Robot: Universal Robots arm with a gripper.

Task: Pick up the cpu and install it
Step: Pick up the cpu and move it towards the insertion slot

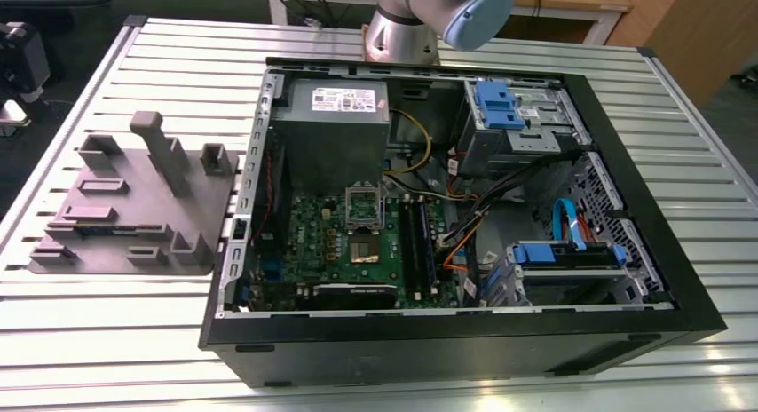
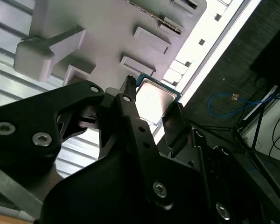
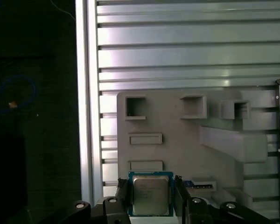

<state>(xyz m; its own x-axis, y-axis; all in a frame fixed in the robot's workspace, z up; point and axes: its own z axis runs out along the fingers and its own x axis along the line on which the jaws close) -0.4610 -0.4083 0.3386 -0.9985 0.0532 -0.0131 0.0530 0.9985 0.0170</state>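
— End effector (image 3: 150, 181): two black fingers (image 3: 123, 193) apart, the cpu (image 3: 150, 196) between them, one finger on each of two opposite edges. Reads as clamped on it.
— Clamped for sure? Not just straddling a chip that lies on the grey tray (image 3: 177, 149)?
— Judgement, not certainty. The chip looks large against the tray's pockets, so I take it to be nearer the camera than the tray: lifted clear, with the tray beneath. Metal lid faces the first wrist camera, green rim showing, chip level between the fingers.
— Why hold it by the edges?
— Probably to keep the fingers off the lid and the underside. A flat, square hold also suits a part that has to seat flat.
— What does the second wrist view add?
— A slanted look along the fingers: linkage and pivot screws, the chip (image 2: 154, 99) right at the tips, and behind it the tray (image 2: 107, 28) with its tall post and the slatted counter (image 2: 4, 84). It suggests the tips reach only the chip's rim. The first wrist view gives the square-on check instead: chip edges parallel to the fingers.
— And the exterior view?
— Layout. The arm (image 1: 409, 21) rises behind the open computer case (image 1: 474, 350), and a green board (image 1: 319, 230) lies flat inside. The tray (image 1: 124, 194) sits on the counter (image 1: 119, 341) just beside the case, on the exterior view's left.
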